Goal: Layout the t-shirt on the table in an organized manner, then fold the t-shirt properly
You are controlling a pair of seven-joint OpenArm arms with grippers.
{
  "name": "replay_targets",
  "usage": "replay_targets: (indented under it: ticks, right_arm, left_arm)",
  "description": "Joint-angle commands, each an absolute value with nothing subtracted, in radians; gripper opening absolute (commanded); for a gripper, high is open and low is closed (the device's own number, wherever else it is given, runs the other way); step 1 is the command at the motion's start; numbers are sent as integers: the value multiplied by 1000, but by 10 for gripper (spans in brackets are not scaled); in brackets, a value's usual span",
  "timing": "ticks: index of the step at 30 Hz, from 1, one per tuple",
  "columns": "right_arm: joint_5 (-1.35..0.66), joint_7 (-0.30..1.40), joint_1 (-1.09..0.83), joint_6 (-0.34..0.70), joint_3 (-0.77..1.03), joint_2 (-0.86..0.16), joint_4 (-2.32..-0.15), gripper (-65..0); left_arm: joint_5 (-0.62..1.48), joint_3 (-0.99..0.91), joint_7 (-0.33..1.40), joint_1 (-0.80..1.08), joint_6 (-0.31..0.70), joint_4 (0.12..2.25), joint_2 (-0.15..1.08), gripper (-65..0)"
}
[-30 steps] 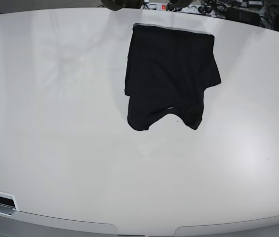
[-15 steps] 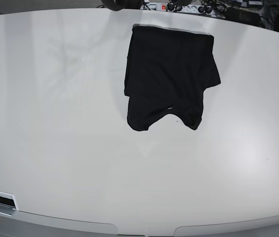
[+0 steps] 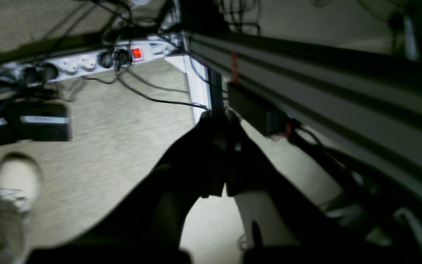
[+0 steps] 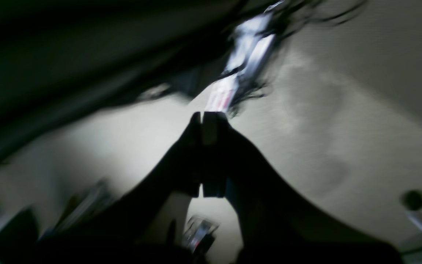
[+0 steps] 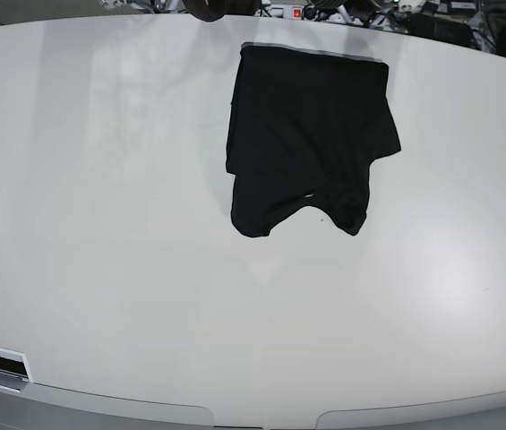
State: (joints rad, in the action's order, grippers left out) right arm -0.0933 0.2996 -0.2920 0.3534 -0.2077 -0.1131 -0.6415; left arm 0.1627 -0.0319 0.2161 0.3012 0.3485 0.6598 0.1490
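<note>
The black t-shirt [image 5: 308, 134] lies folded into a rough rectangle on the white table [image 5: 100, 224], at the far centre-right, with its lower edge wrinkled and curved. No gripper shows in the base view. In the left wrist view my left gripper [image 3: 221, 119] is shut and empty, pointing off the table toward the floor. In the right wrist view my right gripper [image 4: 202, 117] is shut and empty, also over the floor; that view is blurred.
A white power strip [image 3: 86, 62] with a red switch and black cables lies on the carpet beside an aluminium frame rail [image 3: 306, 73]. A shoe [image 3: 18, 181] shows at the left. Cables and gear [image 5: 360, 12] line the table's far edge.
The t-shirt has not moved. The dark shapes at the table's far edge have shifted slightly.
</note>
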Motion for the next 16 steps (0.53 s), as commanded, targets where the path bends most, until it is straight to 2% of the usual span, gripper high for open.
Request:
replay_targets:
  ticks: [1, 6, 12, 16]
  right_arm:
    - [-87, 302, -295, 346, -218, -110, -645, -650]
    - [-40, 298, -265, 340, -239, -88, -645, -650]
    - [-45, 299, -253, 340, -239, -83, -645, -650]
    - [-44, 297, -251, 340, -239, -77, -646, -650]
  left_arm:
    - [165, -33, 211, 298, 354, 665, 154, -650]
    - [170, 17, 209, 269, 363, 665, 150, -650]
    - [204, 152, 189, 252, 296, 665, 150, -650]
    - [204, 191, 183, 252, 294, 665, 149, -650]
